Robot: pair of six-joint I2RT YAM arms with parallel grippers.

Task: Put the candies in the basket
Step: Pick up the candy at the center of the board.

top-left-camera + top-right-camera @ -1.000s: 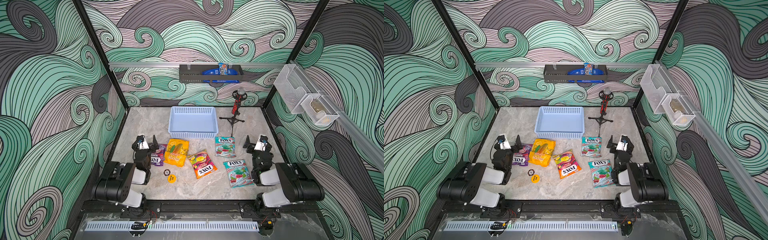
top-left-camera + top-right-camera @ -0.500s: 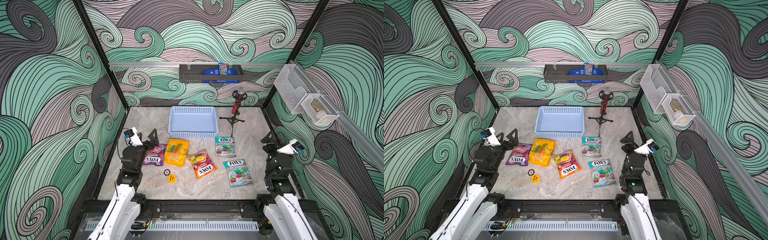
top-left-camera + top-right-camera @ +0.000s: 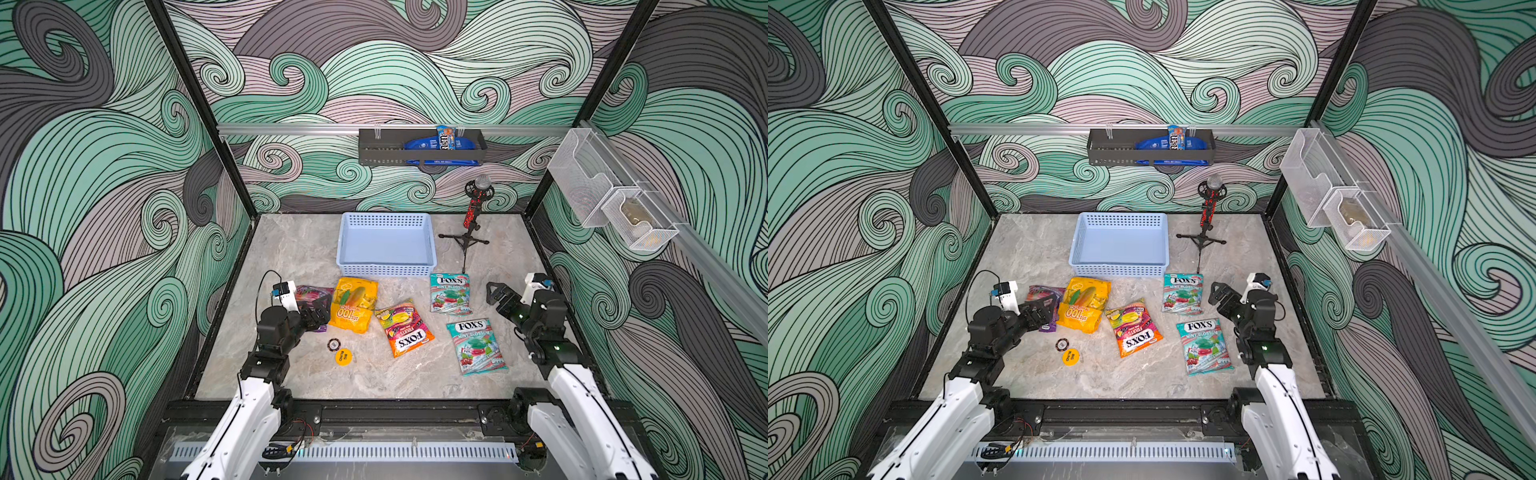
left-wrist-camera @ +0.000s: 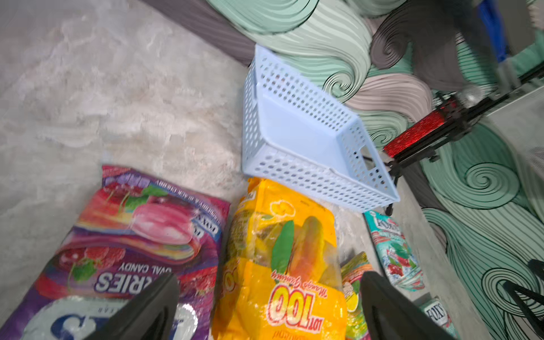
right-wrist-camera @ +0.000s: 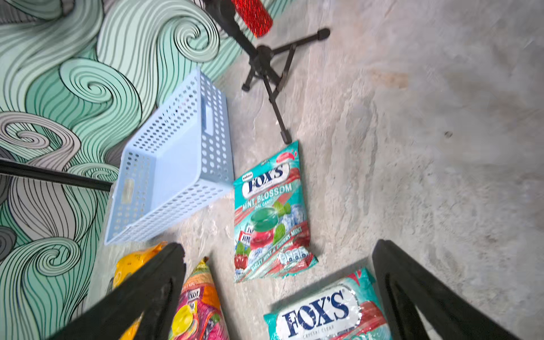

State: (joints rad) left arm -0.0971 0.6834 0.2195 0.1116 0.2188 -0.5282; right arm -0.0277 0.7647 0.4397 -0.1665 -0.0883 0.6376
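Arms are what changed. A second ago both were folded, with their claws already out over the table; now they have unfolded and the claws have come slightly nearer the near edge. The left claw (image 3: 318, 309) hangs over the near end of the purple bag (image 3: 313, 292), just beside the yellow bag (image 3: 353, 305). Its jaws are spread wide and hold nothing. The right claw (image 3: 500, 297) is just as wide apart and also empty, hovering beside the two teal bags without touching either.

No bag has shifted, so the task looks barely begun. The reach is under way and nothing has been picked. The purple or yellow bag seems the likely first target on the left, a teal bag on the right.

**Count, near edge outward:**
- Two small discs close together: a yellow disc (image 3: 343, 356) and a dark token (image 3: 333, 344).
- Five candy bags, all flat on the table and none in the basket: one purple, one yellow, one orange bag (image 3: 405, 328), a near teal bag (image 3: 476, 347) and a far teal bag (image 3: 451, 293).
- One basket (image 3: 386, 272) behind the bags, empty. The yellow bag and the far teal bag lie right up against its front wall.
- One mic stand (image 3: 471, 220) just to the side of the basket.
- One black rack (image 3: 422, 151) on the back wall, holding blue packets.
- Two mesh bins (image 3: 611, 199) on the side wall.
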